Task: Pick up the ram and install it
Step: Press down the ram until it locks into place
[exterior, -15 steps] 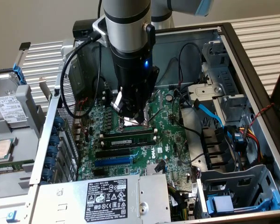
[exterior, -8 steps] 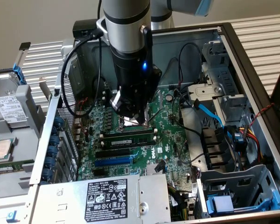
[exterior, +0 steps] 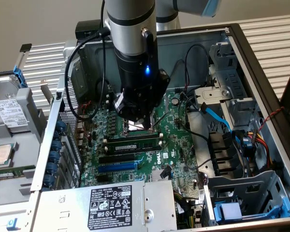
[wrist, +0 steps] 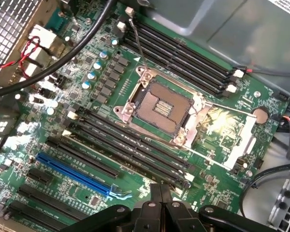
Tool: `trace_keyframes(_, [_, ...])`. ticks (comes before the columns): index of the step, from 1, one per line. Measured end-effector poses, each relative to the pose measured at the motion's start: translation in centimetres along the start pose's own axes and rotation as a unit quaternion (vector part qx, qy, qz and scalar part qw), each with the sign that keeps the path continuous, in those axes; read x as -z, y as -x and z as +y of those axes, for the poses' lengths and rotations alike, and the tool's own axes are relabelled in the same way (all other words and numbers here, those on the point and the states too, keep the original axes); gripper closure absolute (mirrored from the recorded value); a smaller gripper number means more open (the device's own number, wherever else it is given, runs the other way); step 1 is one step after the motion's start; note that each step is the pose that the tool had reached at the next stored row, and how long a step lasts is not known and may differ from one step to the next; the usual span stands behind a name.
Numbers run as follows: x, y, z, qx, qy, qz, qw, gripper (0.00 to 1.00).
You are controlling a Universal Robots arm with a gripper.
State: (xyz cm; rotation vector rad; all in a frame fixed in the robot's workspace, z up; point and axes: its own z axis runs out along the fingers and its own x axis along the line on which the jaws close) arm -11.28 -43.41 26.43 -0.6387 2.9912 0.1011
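The ram (exterior: 134, 143) is a long green stick with dark chips. It stands on edge in one of the black memory slots (wrist: 130, 147) on the motherboard (exterior: 174, 145), just in front of the empty CPU socket (wrist: 159, 106). My gripper (exterior: 139, 124) hangs low over the socket, right behind the ram and apart from it. In the wrist view the gripper (wrist: 159, 192) has its two dark fingertips pressed together with nothing between them. From that view I cannot tell which slot holds the stick.
The board lies inside an open PC case (exterior: 261, 63). A blue expansion slot (exterior: 117, 167) and more black slots lie nearer the power supply (exterior: 111, 203). Black cables (exterior: 79, 82) loop beside the arm. Drive cages and a blue cable (exterior: 217, 116) fill the exterior view's right.
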Motion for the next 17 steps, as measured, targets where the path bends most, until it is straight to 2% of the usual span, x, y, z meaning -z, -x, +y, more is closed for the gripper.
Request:
trace_keyframes(4, [-0.05, 0.0, 0.0, -0.035, -0.0033, -0.0017, 0.9994, 0.89])
trace_keyframes(9, [-0.09, -0.01, -0.01, -0.073, -0.0067, -0.0036, 0.9973, 0.89])
trace_keyframes(12, [-0.08, -0.01, -0.01, -0.083, -0.0077, -0.0039, 0.9965, 0.89])
trace_keyframes(17, [-0.08, -0.01, 0.0, -0.083, -0.0077, -0.004, 0.9965, 0.89])
